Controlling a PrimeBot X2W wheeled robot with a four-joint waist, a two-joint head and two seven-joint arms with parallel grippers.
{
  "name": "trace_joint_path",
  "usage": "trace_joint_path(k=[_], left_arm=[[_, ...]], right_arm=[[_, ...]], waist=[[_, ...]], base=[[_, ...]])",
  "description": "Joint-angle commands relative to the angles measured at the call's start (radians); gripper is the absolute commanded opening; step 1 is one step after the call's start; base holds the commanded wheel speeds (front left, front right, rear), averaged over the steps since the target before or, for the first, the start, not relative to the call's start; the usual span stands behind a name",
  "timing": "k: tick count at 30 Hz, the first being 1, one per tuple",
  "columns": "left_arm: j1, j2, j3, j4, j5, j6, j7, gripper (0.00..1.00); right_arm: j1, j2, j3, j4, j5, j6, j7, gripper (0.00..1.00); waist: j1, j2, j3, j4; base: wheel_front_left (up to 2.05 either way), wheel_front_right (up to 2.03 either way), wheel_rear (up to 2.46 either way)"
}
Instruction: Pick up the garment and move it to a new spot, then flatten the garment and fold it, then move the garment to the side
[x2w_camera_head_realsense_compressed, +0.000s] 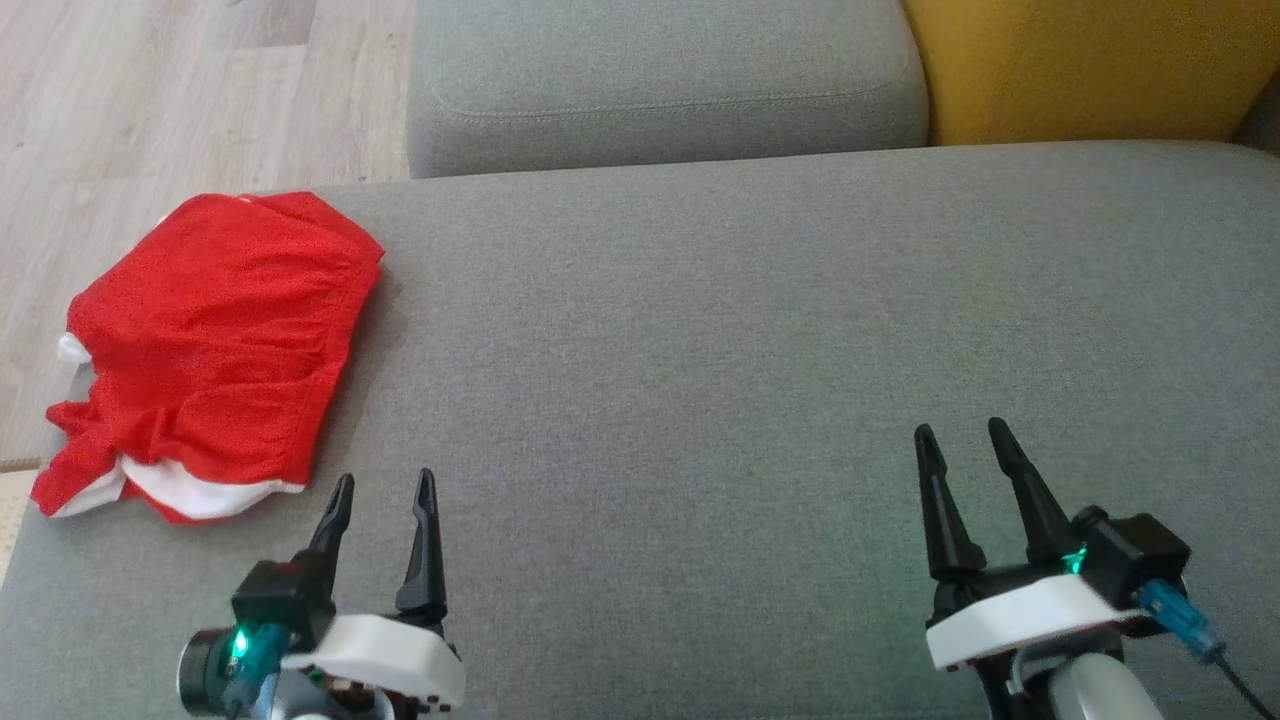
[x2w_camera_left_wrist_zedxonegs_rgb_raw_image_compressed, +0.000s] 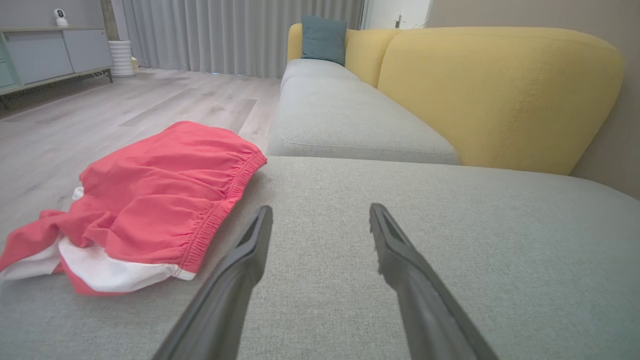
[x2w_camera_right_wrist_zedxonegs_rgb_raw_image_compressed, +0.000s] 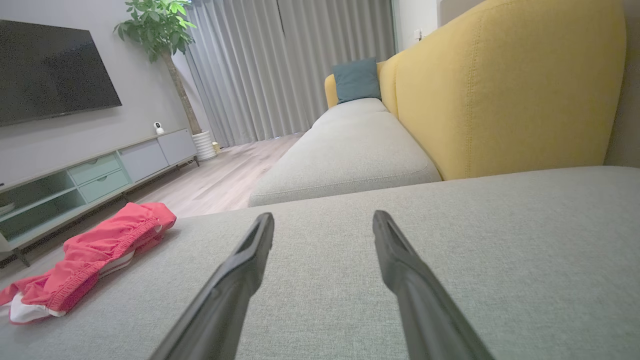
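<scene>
Red shorts (x2w_camera_head_realsense_compressed: 215, 340), crumpled at the left edge of the grey cushion (x2w_camera_head_realsense_compressed: 700, 350) in the head view. White trim toward the cushion's near side, and one part seemingly overhanging the cushion's left edge above the floor (x2w_camera_head_realsense_compressed: 150, 120). Not yet lifted, so the first step of the task is judged not yet begun.

Left gripper (x2w_camera_head_realsense_compressed: 385, 478) low at the cushion's near edge, just beside the shorts' near hem but apart from it. Jaws moderately wide, nothing between them. Probably parked there as the closer arm for the pick. Right gripper (x2w_camera_head_realsense_compressed: 960, 428) well toward the cushion's right, jaws likewise parted and empty. Middle of the cushion bare, a likely new spot for flattening.

Left wrist view: shorts (x2w_camera_left_wrist_zedxonegs_rgb_raw_image_compressed: 160, 200) at the cushion's left, with the gathered elastic waistband turned toward the cushion's middle. That looks the firmest edge to pinch. Dark fingers (x2w_camera_left_wrist_zedxonegs_rgb_raw_image_compressed: 240, 270) spread over bare fabric, touching nothing.

Right wrist view: shorts (x2w_camera_right_wrist_zedxonegs_rgb_raw_image_compressed: 100, 240) far off at the cushion's left edge, well apart from this gripper (x2w_camera_right_wrist_zedxonegs_rgb_raw_image_compressed: 323, 216). Jaws open about as wide, empty. Probably held back for the flattening and folding.
</scene>
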Motion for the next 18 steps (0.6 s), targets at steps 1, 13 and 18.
trace_joint_path(k=[1, 13, 18], left_arm=[[-0.022, 0.007, 0.03, -0.042, 0.034, 0.013, -0.019, 1.0], [-0.007, -0.005, 0.039, -0.045, 0.15, 0.016, -0.051, 1.0], [-0.004, -0.012, 0.049, -0.035, 0.168, 0.008, -0.056, 1.0]], right_arm=[[-0.054, -0.007, 0.03, -0.03, -0.039, -0.001, -0.017, 1.0], [-0.06, -0.008, 0.045, -0.029, -0.171, -0.001, -0.049, 1.0], [-0.061, -0.008, 0.04, -0.019, -0.188, -0.001, -0.054, 1.0]], waist=[[0.0, 0.0, 0.0, -0.001], [0.0, 0.0, 0.0, -0.004], [0.0, 0.0, 0.001, -0.004]], base=[[0.0, 0.0, 0.0], [0.0, 0.0, 0.0], [0.0, 0.0, 0.0]])
